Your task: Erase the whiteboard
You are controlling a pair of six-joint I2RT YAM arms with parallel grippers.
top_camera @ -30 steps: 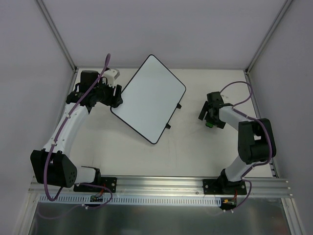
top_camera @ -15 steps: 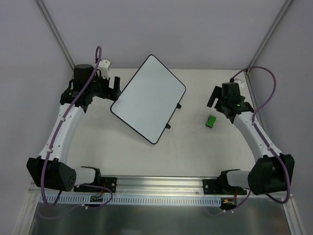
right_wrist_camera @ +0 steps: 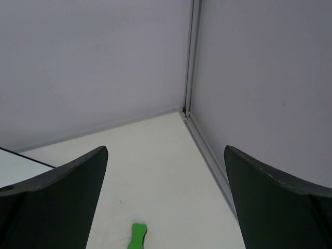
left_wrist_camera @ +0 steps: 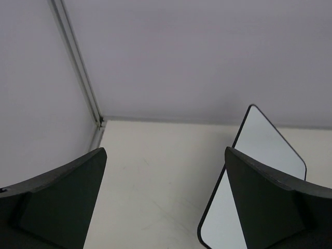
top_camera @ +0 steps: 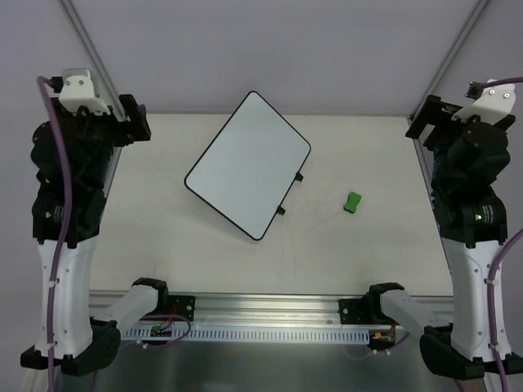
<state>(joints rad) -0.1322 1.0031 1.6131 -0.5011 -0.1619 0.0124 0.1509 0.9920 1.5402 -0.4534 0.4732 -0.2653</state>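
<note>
The whiteboard [top_camera: 248, 164] lies flat and turned at an angle in the middle of the table, its white face blank, two small black feet on its right edge. Its corner also shows in the left wrist view [left_wrist_camera: 270, 150]. A small green eraser block [top_camera: 352, 202] lies on the table to the right of the board and shows in the right wrist view [right_wrist_camera: 137, 236]. My left gripper [top_camera: 131, 114] is raised high at the far left, open and empty. My right gripper [top_camera: 426, 122] is raised high at the far right, open and empty.
Grey enclosure walls with metal corner posts [top_camera: 94, 57] close in the back and both sides. A metal rail [top_camera: 270, 314] with the arm bases runs along the near edge of the table [top_camera: 327, 253].
Both arms have pulled back from the table and risen high to the sides. The right gripper has let go of the green eraser, which now lies on the table.
</note>
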